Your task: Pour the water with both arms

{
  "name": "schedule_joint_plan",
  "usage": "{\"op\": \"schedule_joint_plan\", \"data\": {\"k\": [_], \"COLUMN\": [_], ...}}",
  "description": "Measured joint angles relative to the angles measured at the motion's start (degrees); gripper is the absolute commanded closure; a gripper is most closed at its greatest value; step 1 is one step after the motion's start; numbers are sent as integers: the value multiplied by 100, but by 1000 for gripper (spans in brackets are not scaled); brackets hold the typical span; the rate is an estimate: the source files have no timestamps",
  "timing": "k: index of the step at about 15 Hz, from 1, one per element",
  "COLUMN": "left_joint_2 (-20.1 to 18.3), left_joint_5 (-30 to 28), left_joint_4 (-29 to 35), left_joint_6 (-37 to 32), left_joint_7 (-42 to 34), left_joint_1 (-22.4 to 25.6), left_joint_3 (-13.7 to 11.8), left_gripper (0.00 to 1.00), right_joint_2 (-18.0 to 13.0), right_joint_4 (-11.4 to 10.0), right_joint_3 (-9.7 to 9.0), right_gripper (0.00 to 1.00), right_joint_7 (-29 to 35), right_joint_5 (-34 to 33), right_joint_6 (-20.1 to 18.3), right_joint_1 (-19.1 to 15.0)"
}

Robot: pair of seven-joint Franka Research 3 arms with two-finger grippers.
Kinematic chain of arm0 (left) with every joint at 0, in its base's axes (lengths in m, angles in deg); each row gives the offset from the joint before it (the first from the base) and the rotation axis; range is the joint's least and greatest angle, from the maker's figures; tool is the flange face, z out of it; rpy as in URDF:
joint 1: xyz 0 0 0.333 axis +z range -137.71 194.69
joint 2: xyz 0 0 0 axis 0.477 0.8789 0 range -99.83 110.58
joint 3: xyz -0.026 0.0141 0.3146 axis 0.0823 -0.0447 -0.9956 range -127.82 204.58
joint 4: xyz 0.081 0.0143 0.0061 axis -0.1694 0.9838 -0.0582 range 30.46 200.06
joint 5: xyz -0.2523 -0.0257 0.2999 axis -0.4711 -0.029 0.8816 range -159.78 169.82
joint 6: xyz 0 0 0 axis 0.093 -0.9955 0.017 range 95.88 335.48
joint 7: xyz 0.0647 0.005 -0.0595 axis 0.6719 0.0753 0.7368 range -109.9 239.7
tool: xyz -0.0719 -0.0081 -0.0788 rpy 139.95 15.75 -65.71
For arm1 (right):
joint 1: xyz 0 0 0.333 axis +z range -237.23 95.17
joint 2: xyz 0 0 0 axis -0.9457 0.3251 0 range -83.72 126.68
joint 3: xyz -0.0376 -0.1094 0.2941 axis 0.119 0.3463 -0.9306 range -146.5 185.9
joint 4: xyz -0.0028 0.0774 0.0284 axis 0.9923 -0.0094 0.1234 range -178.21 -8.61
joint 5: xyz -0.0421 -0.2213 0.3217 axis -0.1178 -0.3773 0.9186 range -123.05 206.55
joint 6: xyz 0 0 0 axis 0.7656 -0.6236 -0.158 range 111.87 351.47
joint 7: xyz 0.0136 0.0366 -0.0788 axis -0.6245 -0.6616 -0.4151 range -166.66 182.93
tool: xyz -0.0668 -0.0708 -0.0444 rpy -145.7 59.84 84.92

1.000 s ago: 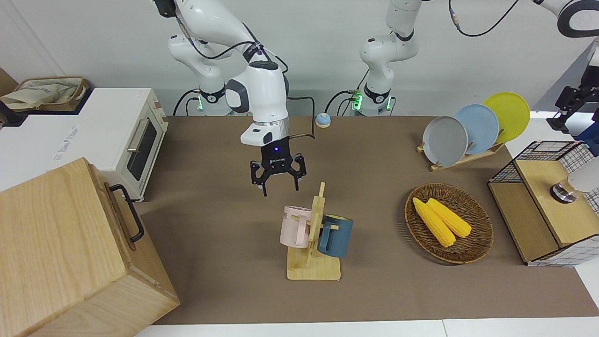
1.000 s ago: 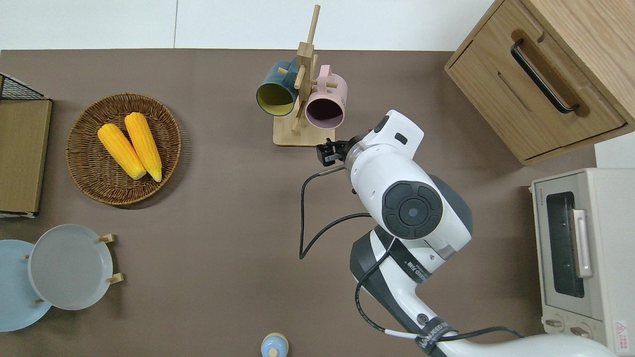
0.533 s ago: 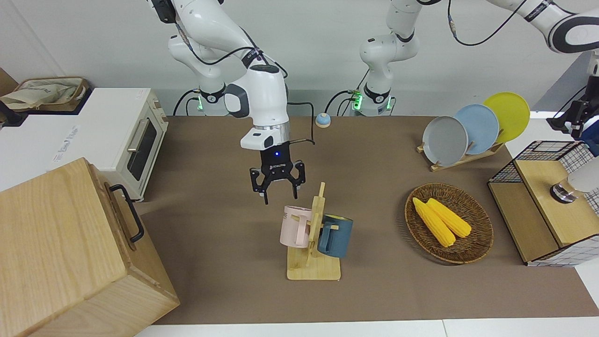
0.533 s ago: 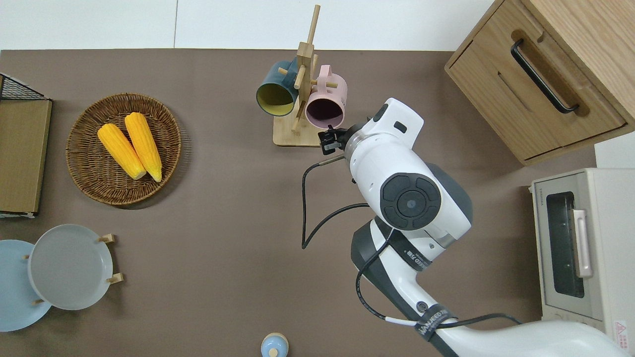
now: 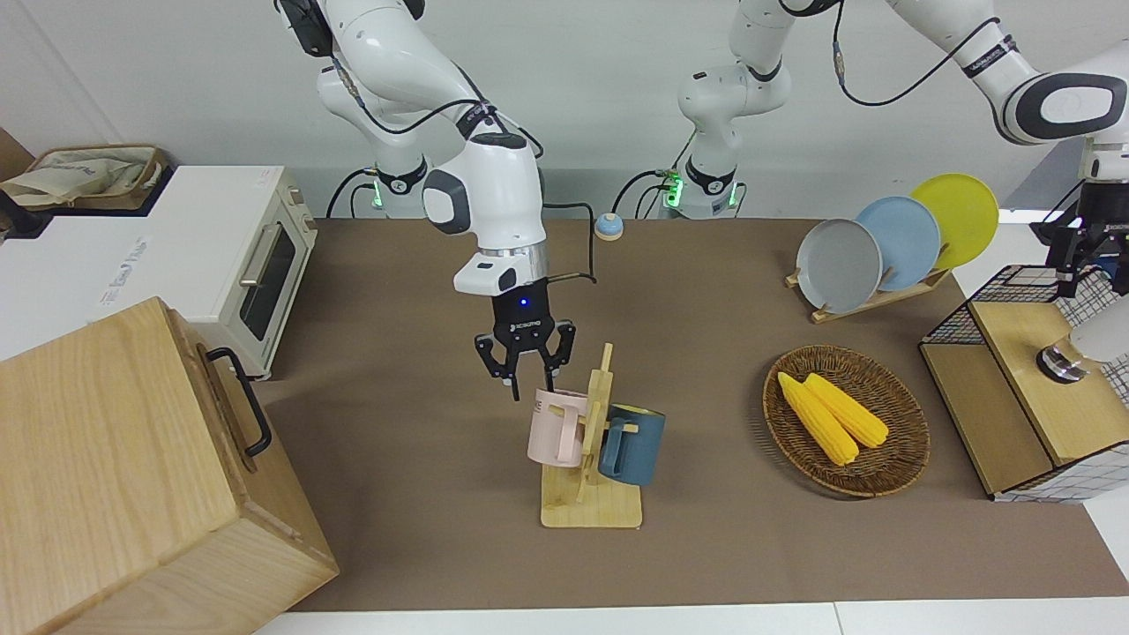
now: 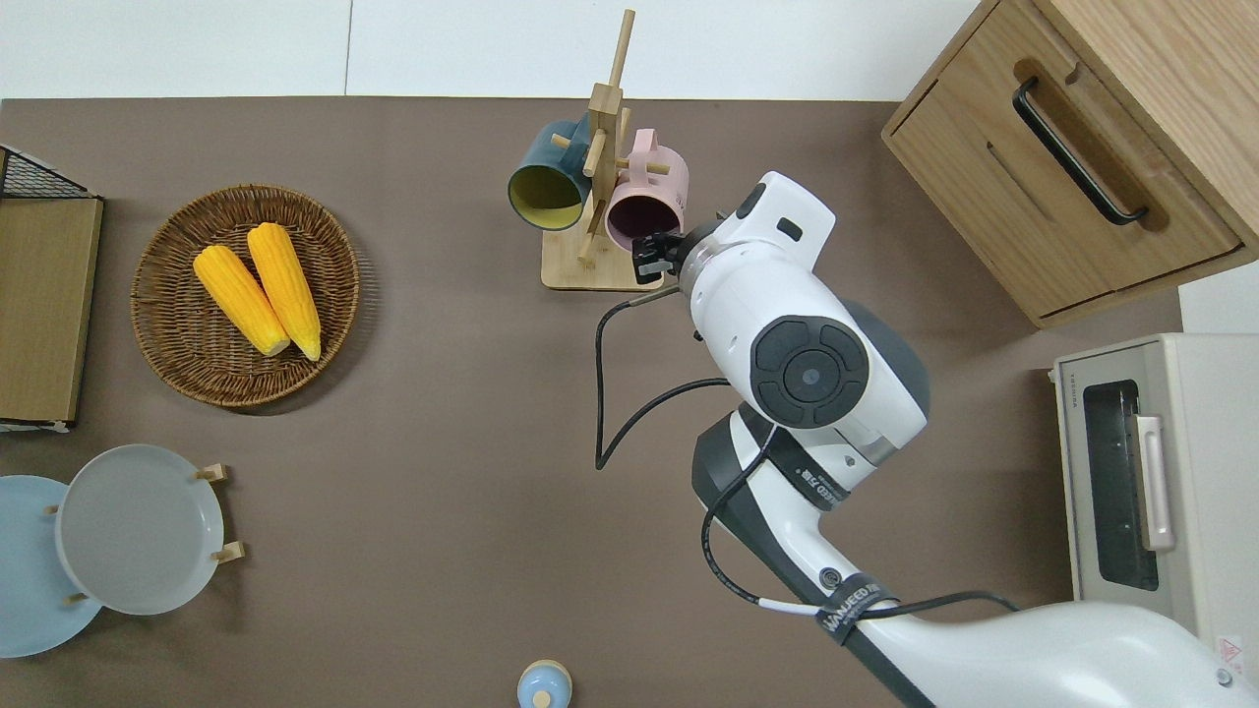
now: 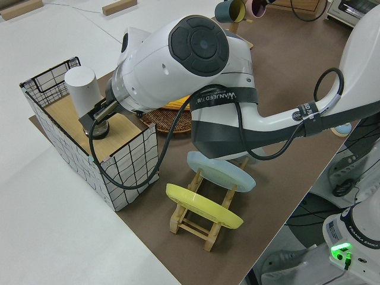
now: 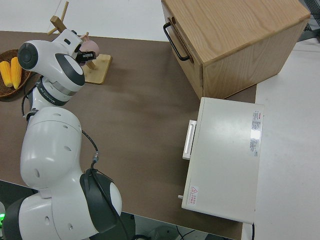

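- Right now your right gripper (image 5: 527, 369) sits just above the rim of the pink mug (image 5: 557, 427), fingers spread, holding nothing.
- Pink mug hangs on the wooden mug rack (image 5: 593, 494), on the side toward the right arm's end of the table, with the blue mug (image 5: 633, 443) on the opposite side of the post.
- Mug's long axis is tilted, mouth facing up and toward the robots; overhead shows the opening (image 6: 641, 225) right at the gripper tips (image 6: 652, 255).
- So the mug lies below the fingers and slightly farther from the robots; one finger looks lined up to drop inside the rim, but I can't confirm that from these angles.
- Right arm pose: wrist pointing down at a clear tilt, forearm reaching out over the table.
- Left gripper (image 7: 97, 120) is at the white cylindrical container (image 7: 82, 88) in the wire-sided box (image 7: 122, 178); it is open, not clamped on.
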Motion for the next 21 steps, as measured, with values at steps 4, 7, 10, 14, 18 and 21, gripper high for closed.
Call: {"op": "schedule_joint_plan", "data": {"k": [4,7,10,14,18,21], "left_joint_2": [264,397,607,826,921,984], "left_joint_5": [-684,-791,-921,-1068,-1098,-1102], "left_joint_4": [-15,-186,-486,-698,-717,-724], "left_joint_6": [96,133,133,206,325,382], "left_joint_7": [-671,-763,-780,-784,-784,-784], "left_joint_1": [15,87,149,166,166,167], "left_joint_3": [-20,-13,7,142,259,288], "left_gripper": [11,11,11,11,11,11], "right_joint_2": [46,68,92,98,128,163], "right_joint_4": [24,66,126,140,155,179], "right_joint_3": [-1,10,24,27,13,-126], "right_gripper": [999,1000,1000,1000,1000,1000], "right_joint_7": [0,-13,-86,-294,-496,-715], "right_joint_5": [-2,-34,-60,-84,-281,-590], "right_joint_6": [57,61,61,61,135,156], "right_joint_1": [0,-1,-31,-64,-128,-254]}}
